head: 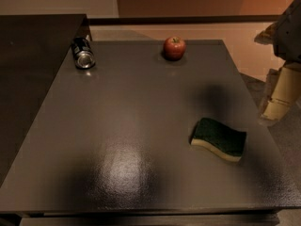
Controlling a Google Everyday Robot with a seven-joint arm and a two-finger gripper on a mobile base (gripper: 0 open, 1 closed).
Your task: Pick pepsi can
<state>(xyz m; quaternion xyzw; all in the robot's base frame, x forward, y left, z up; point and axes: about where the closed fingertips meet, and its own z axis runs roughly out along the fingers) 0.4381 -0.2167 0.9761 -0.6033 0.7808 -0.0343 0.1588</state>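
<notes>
Item: can (83,53), dark body with bright silver ends. Location: far left corner of the table (141,102), close to the side where a darker counter (33,69) adjoins. Attitude: lying on its side, one silver end turned toward the camera, the body running back toward the far edge. Neighbours: apple (174,48), well apart along the same far edge; sponge (218,139), well apart on the near right; nothing touches the can. Handling, as I judge it: thin metal wall, stiff enough under a moderate squeeze but liable to dent at mid-body under a hard one. The skin is smooth and rather slippery. Lying as it does, it is free to roll sideways at a nudge. Weight not known, since I cannot tell whether it is full or empty; I would allow for full. Hold advised: from above, closing across the curved sides at mid-length, square to the long axis, clear of the rimmed ends. My gripper (275,105): at the right border of the view, off the table's right side, above and beyond the sponge, the whole table away from the can. It stands wide open. The can is not in it.
</notes>
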